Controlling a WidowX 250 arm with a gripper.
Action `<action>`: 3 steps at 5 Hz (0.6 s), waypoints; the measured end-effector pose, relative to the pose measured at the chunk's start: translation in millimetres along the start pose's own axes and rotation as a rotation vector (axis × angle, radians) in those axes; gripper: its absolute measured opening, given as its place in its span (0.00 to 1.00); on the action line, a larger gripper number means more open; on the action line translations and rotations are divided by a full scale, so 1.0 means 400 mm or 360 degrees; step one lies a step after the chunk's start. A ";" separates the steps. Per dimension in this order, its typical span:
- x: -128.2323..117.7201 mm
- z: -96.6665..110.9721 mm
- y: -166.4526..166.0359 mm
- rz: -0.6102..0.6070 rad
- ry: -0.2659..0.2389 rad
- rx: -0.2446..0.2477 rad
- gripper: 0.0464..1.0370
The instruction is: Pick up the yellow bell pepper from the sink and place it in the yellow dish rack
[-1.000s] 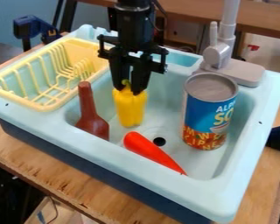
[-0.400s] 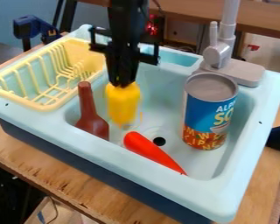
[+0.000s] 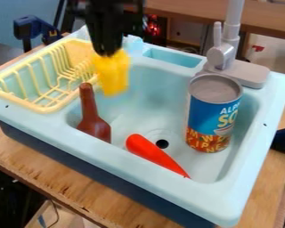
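The black gripper (image 3: 109, 51) hangs over the back left of the sink, shut on the top of a yellow bell pepper (image 3: 112, 73). The pepper dangles above the basin, beside the right edge of the yellow dish rack (image 3: 46, 108). A brown bottle (image 3: 91, 118) leans upright at the basin's left side. The red carrot-shaped toy (image 3: 154, 153) lies near the drain, toward the front wall. At the right of the basin stands a soup can (image 3: 213, 113).
The light blue sink (image 3: 168, 193) sits on a wooden table (image 3: 67, 176). A grey faucet (image 3: 228, 53) rises at its back right. Blue clamps (image 3: 34, 27) flank the sink at back left and right.
The gripper has closed on the yellow pepper, raised it from the basin and carried it left and back toward the dish rack. The bottle, carrot and can have stayed put.
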State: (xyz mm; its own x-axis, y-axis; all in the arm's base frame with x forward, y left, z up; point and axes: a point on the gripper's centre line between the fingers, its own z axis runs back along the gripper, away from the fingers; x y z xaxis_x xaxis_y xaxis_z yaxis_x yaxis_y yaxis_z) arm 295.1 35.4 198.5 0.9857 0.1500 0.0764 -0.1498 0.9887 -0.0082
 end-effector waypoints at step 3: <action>0.002 0.121 0.184 0.0314 -0.0135 0.0138 0.07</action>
State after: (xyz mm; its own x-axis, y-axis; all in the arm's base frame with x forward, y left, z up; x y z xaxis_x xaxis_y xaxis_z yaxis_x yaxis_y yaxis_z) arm 281.3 108.2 246.4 0.9272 0.3361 0.1655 -0.3488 0.9356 0.0543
